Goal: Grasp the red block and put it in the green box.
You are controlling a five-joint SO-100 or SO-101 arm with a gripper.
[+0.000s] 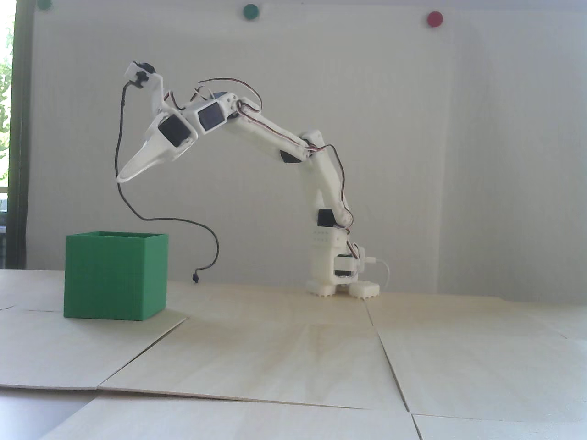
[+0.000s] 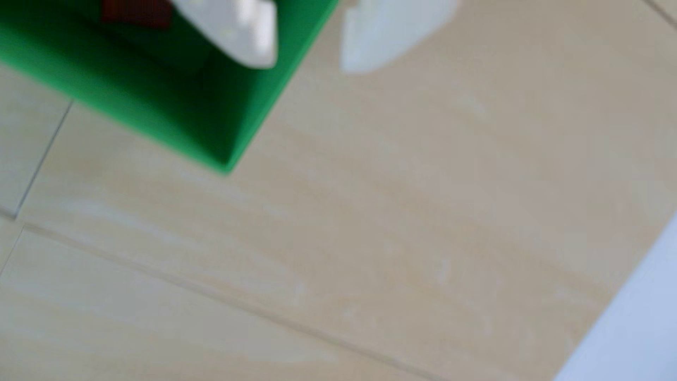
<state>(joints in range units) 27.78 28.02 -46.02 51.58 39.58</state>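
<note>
Hovering above the large matte green ridged box (image 1: pixel 115 279), the white two-finger jaws (image 2: pixel 307 67) are seen spread and empty; the small dark-red block (image 2: pixel 135 13) lies inside. Retreat should be straight up, clear of the rim.

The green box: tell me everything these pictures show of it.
The green box is a matte, cube-shaped container, open at the top, with thin walls and finely ridged sides. It stands upright and square on the pale wooden table, at the left of the fixed view, apart from the arm's base. The hand hangs above it with a clear gap, touching nothing. The blurred wrist view shows its dark inside, where the red block lies at the picture's top edge.
</note>
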